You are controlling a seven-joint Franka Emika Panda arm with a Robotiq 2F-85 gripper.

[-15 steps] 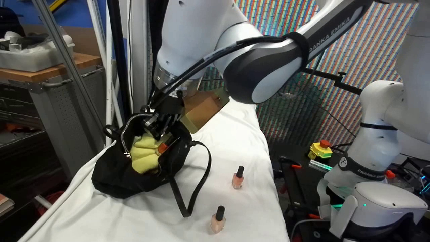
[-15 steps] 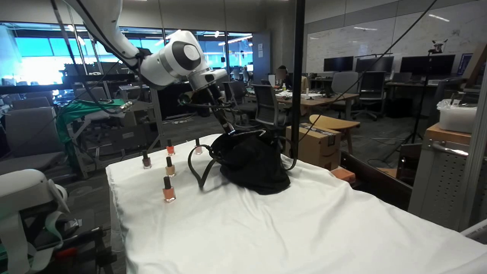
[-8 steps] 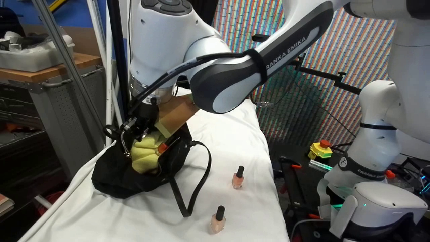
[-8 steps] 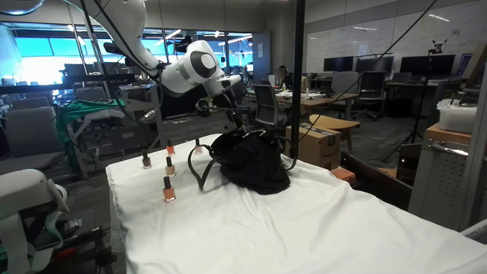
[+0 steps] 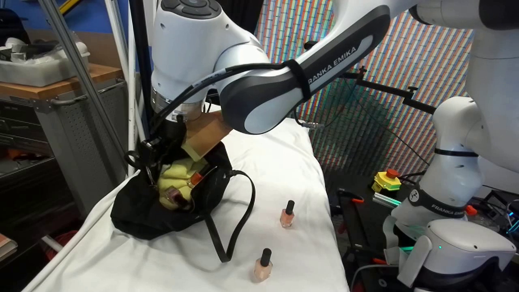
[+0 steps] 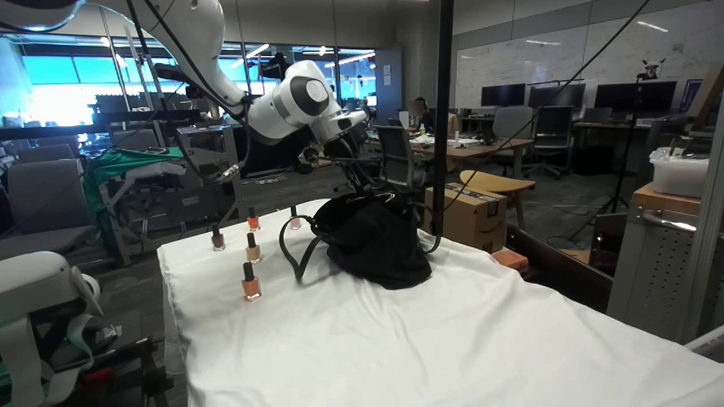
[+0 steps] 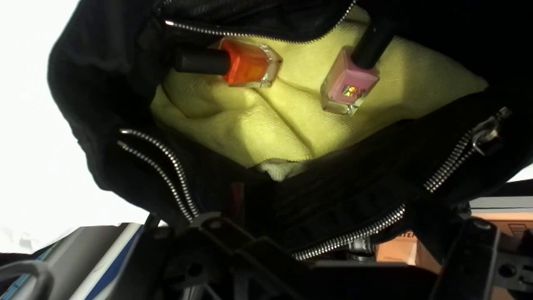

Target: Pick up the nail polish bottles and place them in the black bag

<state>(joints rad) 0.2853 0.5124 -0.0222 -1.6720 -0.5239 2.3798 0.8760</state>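
Wrist view: my gripper (image 7: 349, 237) spread wide at mouth of black bag (image 7: 354, 175), nothing in its hold. Inside, orange bottle (image 7: 239, 62) and mauve bottle (image 7: 357, 73) lie apart on yellow lining (image 7: 295, 104). Two done, I judge.

In an exterior view: coral bottle (image 5: 287, 217) and peach bottle (image 5: 263, 267) stand upright on white cloth (image 5: 267, 172), outside bag.

In an exterior view: five stand there, counting red bottle (image 6: 253, 221), brownish bottle (image 6: 218, 241) and pale bottle (image 6: 294, 221). All five look left to fetch.
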